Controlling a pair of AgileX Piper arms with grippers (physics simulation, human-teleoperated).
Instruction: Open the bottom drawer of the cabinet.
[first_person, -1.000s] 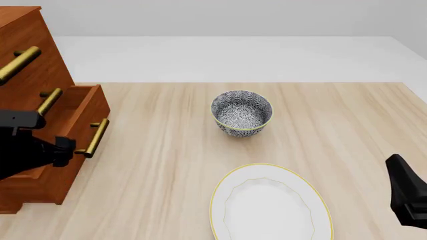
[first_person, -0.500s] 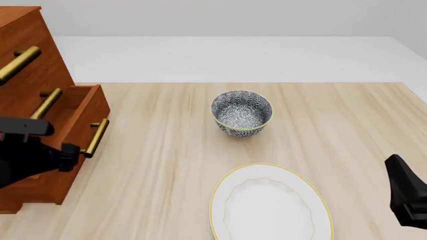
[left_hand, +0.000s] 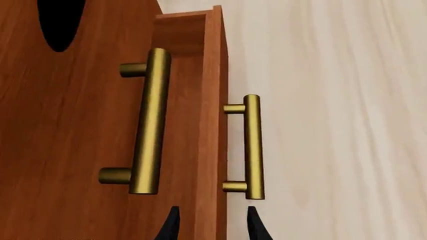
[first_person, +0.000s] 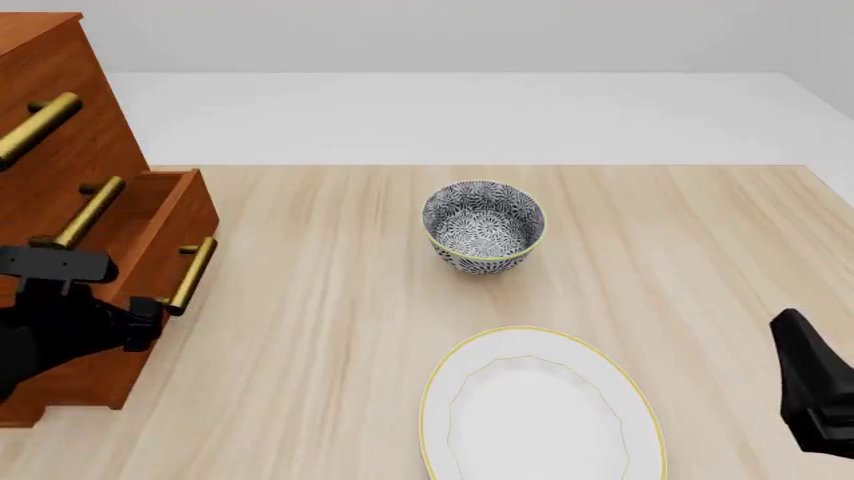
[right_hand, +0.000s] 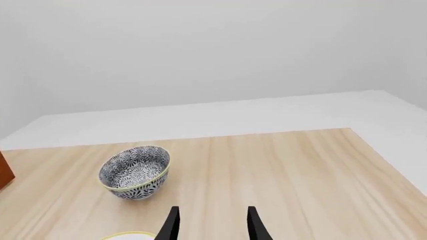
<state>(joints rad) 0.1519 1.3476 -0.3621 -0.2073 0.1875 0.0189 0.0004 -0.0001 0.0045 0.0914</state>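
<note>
The drawer (first_person: 160, 235) is jutting out from the cabinet (first_person: 60, 120), its handle (first_person: 191, 275) standing proud with bare table (first_person: 320, 330) lying open beside it. The left gripper (left_hand: 212, 225) is sitting just short of that handle. The bowl (first_person: 483, 225) and plate (first_person: 541, 415) are standing well apart

Reddish-brown smooth wooden cabinet (first_person: 74, 120) with satin brass bar handles, on a pale matt wood-grain table (first_person: 334, 330), beside a glossy patterned bowl (first_person: 483, 225).

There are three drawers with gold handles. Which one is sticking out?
The bottom drawer, the lowest on the cabinet. Its front juts forward over the table, so you can see its side, while the two drawers above sit flush. The left claw is just by it.
</note>
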